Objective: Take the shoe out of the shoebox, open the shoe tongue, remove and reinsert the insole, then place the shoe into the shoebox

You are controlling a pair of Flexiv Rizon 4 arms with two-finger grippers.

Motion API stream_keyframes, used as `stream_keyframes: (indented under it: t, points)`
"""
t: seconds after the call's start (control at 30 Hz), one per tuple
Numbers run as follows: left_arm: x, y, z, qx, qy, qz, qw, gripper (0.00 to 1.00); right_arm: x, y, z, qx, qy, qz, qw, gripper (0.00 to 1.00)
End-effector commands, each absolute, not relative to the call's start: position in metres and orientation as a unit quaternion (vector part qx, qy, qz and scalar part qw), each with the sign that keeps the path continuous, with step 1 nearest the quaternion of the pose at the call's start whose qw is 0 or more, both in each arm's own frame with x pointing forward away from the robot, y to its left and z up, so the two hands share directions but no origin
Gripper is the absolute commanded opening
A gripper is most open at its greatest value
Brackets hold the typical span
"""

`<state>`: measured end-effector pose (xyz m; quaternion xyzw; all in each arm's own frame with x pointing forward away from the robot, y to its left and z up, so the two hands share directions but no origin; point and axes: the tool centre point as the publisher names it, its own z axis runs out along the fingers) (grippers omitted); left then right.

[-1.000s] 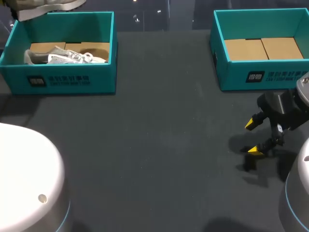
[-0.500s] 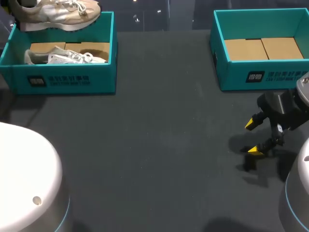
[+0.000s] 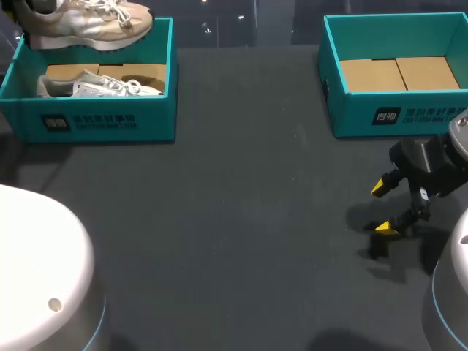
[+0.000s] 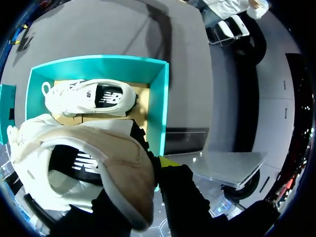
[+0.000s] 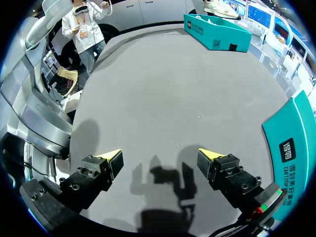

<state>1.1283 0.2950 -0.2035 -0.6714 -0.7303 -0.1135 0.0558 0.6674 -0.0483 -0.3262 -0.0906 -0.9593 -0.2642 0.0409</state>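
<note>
Left tool clamped on the heel end of a beige fabric shoe, likely light and soft yet firmest there, held above the teal cardboard shoebox under the tool; right tool gapes apart, empty.

head view high behind the table; wrist views close, downward; left shoebox in all three

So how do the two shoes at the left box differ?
The beige shoe hangs above the left shoebox; the white shoe lies inside it. The beige shoe is tan, the white shoe white and grey. Both are lace-up sneakers.
</note>
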Motion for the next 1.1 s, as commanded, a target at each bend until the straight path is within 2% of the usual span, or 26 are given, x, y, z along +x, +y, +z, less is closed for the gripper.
stream_keyframes:
  t: [0.03, 0.4, 1.1]
  points:
    - [1.14, 0.291, -0.22, -0.672, -0.728, -0.116, 0.067, 0.0, 0.666, -0.049, -0.326, -0.091, -0.96, -0.263, 0.04, 1.0]
    - [1.156, 0.289, -0.248, -0.673, -0.724, -0.118, 0.093, 0.0, 0.666, -0.049, -0.326, -0.091, -0.96, -0.263, 0.04, 1.0]
    - [1.17, 0.296, -0.274, -0.677, -0.721, -0.119, 0.092, 0.0, 0.666, -0.049, -0.326, -0.091, -0.96, -0.263, 0.04, 1.0]
